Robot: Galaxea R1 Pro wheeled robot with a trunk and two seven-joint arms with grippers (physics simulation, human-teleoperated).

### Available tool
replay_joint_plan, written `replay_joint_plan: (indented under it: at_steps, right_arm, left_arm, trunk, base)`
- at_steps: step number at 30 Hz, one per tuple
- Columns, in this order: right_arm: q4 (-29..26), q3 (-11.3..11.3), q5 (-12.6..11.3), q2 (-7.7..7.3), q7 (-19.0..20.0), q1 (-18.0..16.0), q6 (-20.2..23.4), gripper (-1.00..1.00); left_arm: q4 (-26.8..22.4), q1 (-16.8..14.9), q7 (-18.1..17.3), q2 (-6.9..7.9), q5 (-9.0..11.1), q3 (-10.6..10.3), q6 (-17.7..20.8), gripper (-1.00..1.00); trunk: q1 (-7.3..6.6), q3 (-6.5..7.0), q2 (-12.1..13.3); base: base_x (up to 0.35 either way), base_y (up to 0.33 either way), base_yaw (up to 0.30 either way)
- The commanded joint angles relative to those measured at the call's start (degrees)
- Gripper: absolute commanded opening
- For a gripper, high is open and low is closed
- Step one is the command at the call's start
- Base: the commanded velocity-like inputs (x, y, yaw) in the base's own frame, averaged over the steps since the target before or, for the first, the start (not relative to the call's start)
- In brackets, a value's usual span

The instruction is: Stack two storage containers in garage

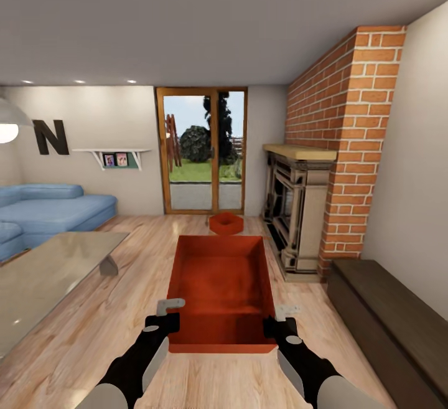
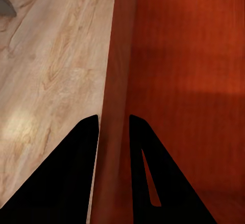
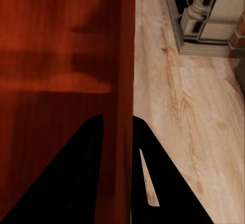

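Straight ahead from the head camera, a red-orange storage container (image 1: 221, 284) is held out in front of the robot, above the light wood-plank floor (image 1: 118, 315) of the living room. The left end effector (image 1: 167, 315) sits at the container's near left corner and the right end effector (image 1: 279, 320) at its near right corner, each pinching a side wall. A second, smaller-looking red-orange container (image 1: 226, 223) rests on the floor farther off, just before the glass patio door (image 1: 202, 150). The brick fireplace (image 1: 339, 147) stands to the right, with a long dark bench (image 1: 392, 322) along the wall beside it. A glass table (image 1: 50, 272) and a blue sofa (image 1: 50, 210) lie to the left.

Looking along the left arm, the left end effector (image 2: 113, 127) is drawn narrow over the container's wall (image 2: 117, 81): one finger is outside over the planks, the other inside over the red interior.

Looking along the right arm, the right end effector (image 3: 117, 127) is likewise closed narrow on the container's opposite wall (image 3: 127, 55), with the fireplace base (image 3: 204, 14) beyond.
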Motion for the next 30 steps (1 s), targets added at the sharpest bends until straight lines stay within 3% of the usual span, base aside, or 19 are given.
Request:
replay_joint_plan:
  at_steps: [1,30]
  right_arm:
    - [0.1,0.3,-1.0,-0.03,-0.3,-0.1,-0.2,-1.00]
    - [0.1,0.4,-0.9,-0.03,-0.3,-0.1,-0.2,-1.00]
  left_arm:
    - [-0.2,-0.1,2.0,0.08,-1.1,-0.1,0.4,-1.00]
    - [-0.2,-0.1,2.0,0.09,-1.1,-0.1,0.4,-1.00]
  trunk:
    - [0.01,-0.09,-0.1]
    - [0.01,-0.09,-0.1]
  base:
    - [0.000,0.000,0.270]
    - [0.000,0.000,0.270]
